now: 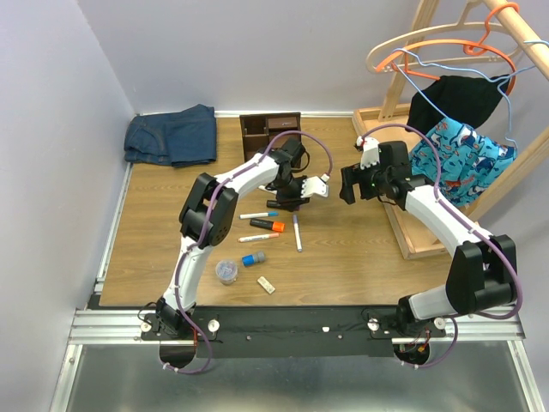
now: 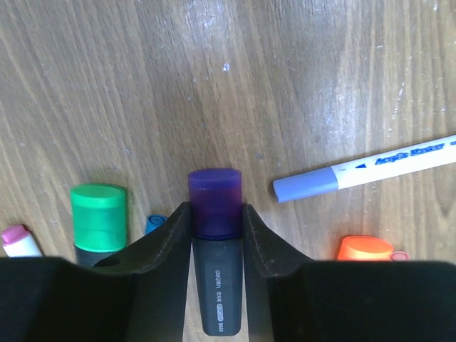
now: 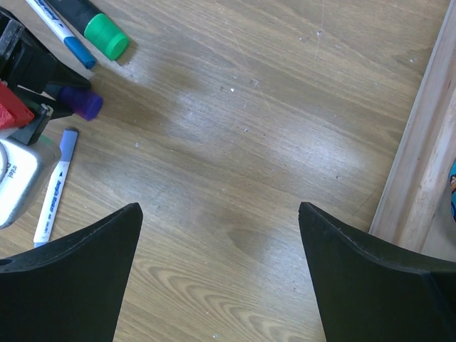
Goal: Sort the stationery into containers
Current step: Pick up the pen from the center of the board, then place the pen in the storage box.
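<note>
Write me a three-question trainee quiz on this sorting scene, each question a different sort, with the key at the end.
1. Multiple choice: what colour is the cap of the highlighter clamped in the left gripper? A green, B purple, C orange.
2. True or false: the right gripper is shut on a marker.
3. Fill in: in the top view, the folded jeans lie to the ____ of the organiser.
Key: 1 B. 2 false; its jaws stand open and hold nothing. 3 left.
</note>
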Controlling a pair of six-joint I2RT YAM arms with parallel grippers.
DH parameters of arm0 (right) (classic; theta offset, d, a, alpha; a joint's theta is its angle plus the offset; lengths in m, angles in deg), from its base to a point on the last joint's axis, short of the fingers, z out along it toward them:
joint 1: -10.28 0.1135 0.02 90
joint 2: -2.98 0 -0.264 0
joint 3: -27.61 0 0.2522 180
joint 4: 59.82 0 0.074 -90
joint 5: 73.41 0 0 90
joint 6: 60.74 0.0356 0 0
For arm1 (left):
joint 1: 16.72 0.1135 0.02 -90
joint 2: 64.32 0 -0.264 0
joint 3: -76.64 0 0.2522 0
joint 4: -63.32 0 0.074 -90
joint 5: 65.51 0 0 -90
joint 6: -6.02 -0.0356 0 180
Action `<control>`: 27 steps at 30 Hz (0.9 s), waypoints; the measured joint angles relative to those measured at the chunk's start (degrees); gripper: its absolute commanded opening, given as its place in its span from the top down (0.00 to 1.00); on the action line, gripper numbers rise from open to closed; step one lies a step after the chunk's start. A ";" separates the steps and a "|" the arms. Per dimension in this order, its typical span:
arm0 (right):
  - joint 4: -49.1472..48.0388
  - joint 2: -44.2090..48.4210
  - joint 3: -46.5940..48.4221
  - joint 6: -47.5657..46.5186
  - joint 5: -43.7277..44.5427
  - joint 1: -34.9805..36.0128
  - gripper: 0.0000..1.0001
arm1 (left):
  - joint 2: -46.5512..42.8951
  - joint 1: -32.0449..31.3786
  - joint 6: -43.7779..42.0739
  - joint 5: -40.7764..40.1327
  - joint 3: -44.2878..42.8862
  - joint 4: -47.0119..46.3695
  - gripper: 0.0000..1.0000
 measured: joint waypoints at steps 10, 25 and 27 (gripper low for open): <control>-0.07 -0.35 0.04 -0.07 0.74 -0.33 0.03 | -9.05 3.17 8.59 5.55 -7.74 0.81 0.67; -0.70 -6.78 6.93 -0.09 0.94 -0.44 0.04 | -12.46 20.28 44.92 0.87 -6.84 -47.41 0.71; -0.68 -6.97 7.19 -0.11 0.96 -0.44 0.04 | -9.33 21.00 47.32 -0.33 -6.84 -50.21 0.72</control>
